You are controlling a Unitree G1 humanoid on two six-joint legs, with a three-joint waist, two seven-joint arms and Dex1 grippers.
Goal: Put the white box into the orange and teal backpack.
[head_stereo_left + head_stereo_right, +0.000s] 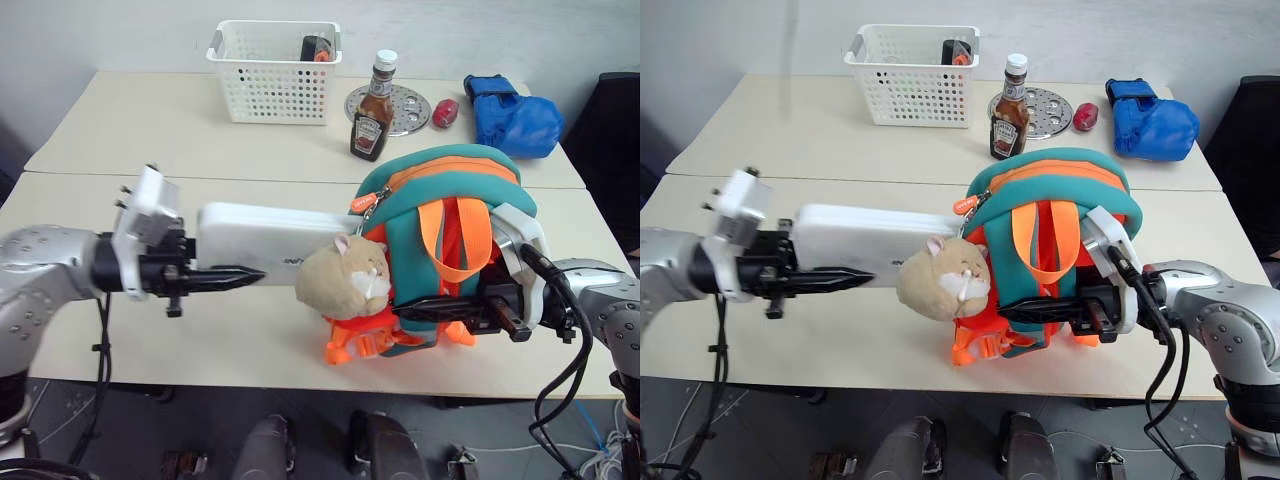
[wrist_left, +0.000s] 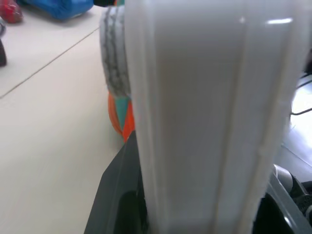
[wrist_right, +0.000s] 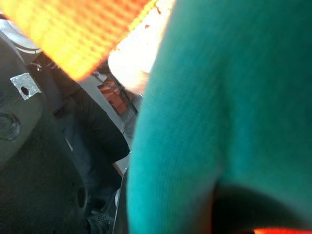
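My left gripper (image 1: 238, 268) is shut on the white box (image 1: 260, 235) and holds it level above the table, long side pointing right. In the left wrist view the box (image 2: 209, 117) stands between the fingers. Its right end reaches the side of the orange and teal backpack (image 1: 450, 175) and is hidden behind the tan hamster charm (image 1: 345, 280), so I cannot tell how far it is inside. The backpack stands upright, straps facing me. My right gripper (image 1: 425, 312) is shut on its lower front, with teal fabric (image 3: 234, 97) close against the wrist camera.
On the far table stand a white perforated basket (image 1: 275, 70), a ketchup bottle (image 1: 373, 110), a round metal plate (image 1: 405, 108), a small red object (image 1: 445, 113) and a blue fabric bundle (image 1: 515, 118). The near table's front edge (image 1: 200, 372) lies well below both grippers.
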